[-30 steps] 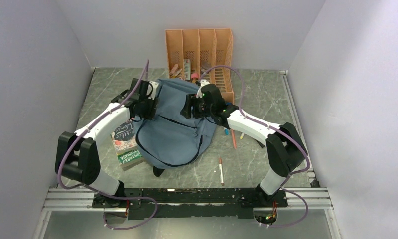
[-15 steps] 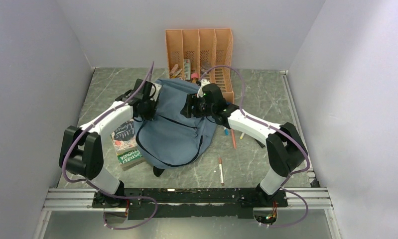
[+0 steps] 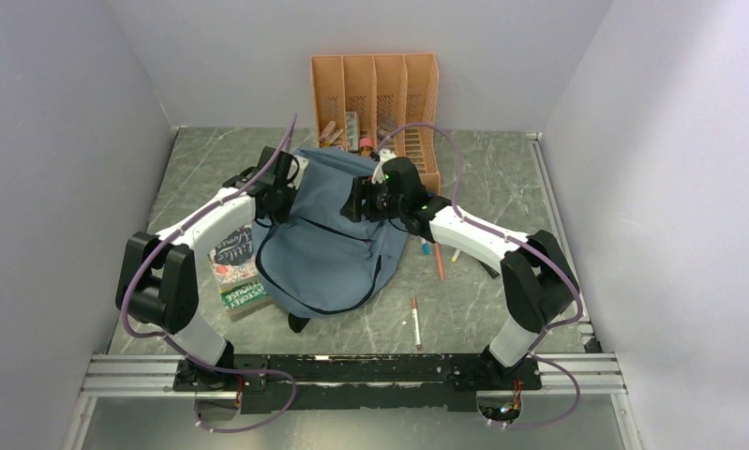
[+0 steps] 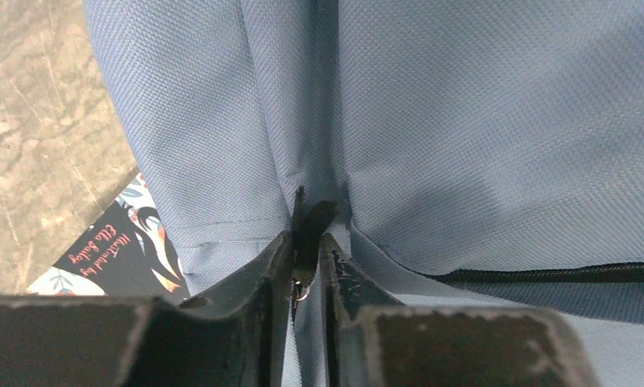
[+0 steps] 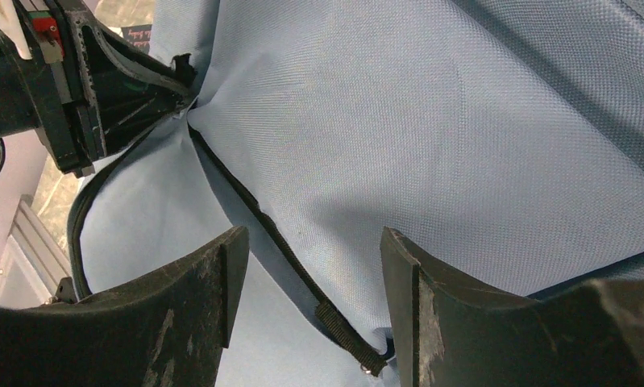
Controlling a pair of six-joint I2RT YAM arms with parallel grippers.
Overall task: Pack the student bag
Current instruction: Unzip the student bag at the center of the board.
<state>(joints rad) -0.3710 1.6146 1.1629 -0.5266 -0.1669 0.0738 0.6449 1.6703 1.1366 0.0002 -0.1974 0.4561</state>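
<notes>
The left tool [image 4: 306, 243], wider a moment ago, now pinches the student bag's [image 3: 323, 239] black zip pull [image 4: 315, 214], seemingly ready to unzip; the right tool [image 5: 313, 242] hangs open.

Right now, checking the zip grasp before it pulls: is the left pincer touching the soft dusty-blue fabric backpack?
Touching. The left wrist view shows the left pincer closed on the black zip tab of the soft dusty-blue fabric backpack, no gap.
</notes>
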